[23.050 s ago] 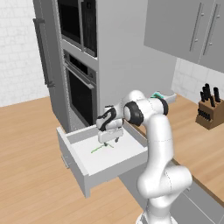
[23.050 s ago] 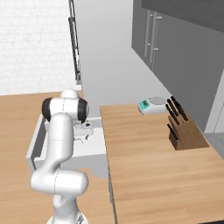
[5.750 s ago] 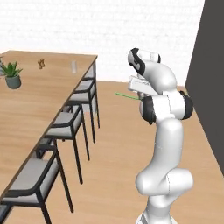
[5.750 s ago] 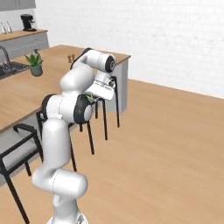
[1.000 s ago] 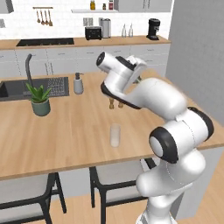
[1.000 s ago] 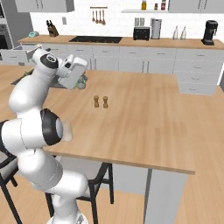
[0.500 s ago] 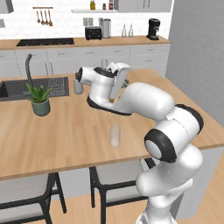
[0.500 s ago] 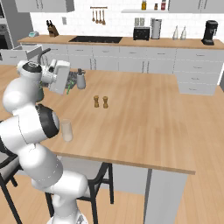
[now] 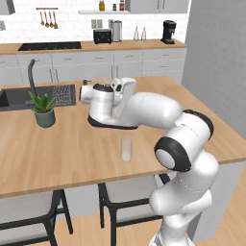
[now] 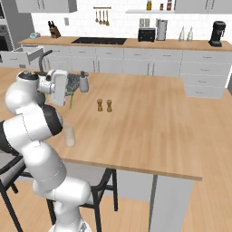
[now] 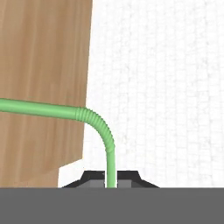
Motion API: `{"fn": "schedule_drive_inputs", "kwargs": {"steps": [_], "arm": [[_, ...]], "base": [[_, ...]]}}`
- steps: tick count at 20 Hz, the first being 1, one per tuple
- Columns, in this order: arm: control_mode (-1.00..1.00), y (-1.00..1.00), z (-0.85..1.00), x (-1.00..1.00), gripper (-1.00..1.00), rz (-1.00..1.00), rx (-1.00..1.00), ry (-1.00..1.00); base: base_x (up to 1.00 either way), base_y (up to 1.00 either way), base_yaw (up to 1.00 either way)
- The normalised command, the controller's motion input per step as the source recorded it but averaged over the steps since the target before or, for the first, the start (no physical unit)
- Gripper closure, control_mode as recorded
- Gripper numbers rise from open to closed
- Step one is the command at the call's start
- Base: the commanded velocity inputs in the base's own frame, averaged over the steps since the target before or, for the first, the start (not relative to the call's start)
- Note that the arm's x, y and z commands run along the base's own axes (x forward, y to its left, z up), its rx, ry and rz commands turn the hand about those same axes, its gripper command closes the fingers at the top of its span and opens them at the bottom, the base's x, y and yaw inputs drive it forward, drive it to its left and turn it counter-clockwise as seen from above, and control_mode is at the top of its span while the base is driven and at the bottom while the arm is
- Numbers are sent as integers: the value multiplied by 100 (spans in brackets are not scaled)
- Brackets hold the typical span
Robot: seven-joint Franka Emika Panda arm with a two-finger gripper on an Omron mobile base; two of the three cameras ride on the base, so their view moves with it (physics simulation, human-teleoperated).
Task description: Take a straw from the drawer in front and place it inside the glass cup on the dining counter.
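Swung further left since half a second ago, the gripper [image 10: 69, 93] stays clamped on the straw [image 11: 94, 121], at eleven o'clock from the glass cup [image 9: 126, 150]; misaligned, it could topple the cup on the tabletop [image 9: 72, 153].

A rendered home kitchen: grey cabinets [image 10: 149, 63] run under a wooden counter [image 10: 190, 45] carrying a toaster [image 10: 145, 34], coffee machine [image 10: 218, 33] and knife block [image 10: 55, 31]; utensils [image 10: 103, 16] hang on white tile, and a dining counter [image 10: 149, 131] holds a sink [image 9: 33, 96], with chairs [image 9: 125, 202] at its near edge.
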Motion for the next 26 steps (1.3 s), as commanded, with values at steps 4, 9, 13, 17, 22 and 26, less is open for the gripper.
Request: {"fn": "schedule_drive_inputs", "kwargs": {"steps": [4,9,13,17,22,26], "arm": [[-100,4,-40,-28,100,-9,-3,17],[-100,14,-29,-19,100,-8,-5,8],[-100,14,-19,-1,100,-5,-14,0],[-100,6,-23,0,100,-3,-15,0],[-100,9,-21,0,100,-2,-10,0],[-100,21,-12,0,100,0,0,0]], "base": [[0,0,0],[0,0,0],[0,0,0],[0,0,0],[0,0,0],[0,0,0]]}}
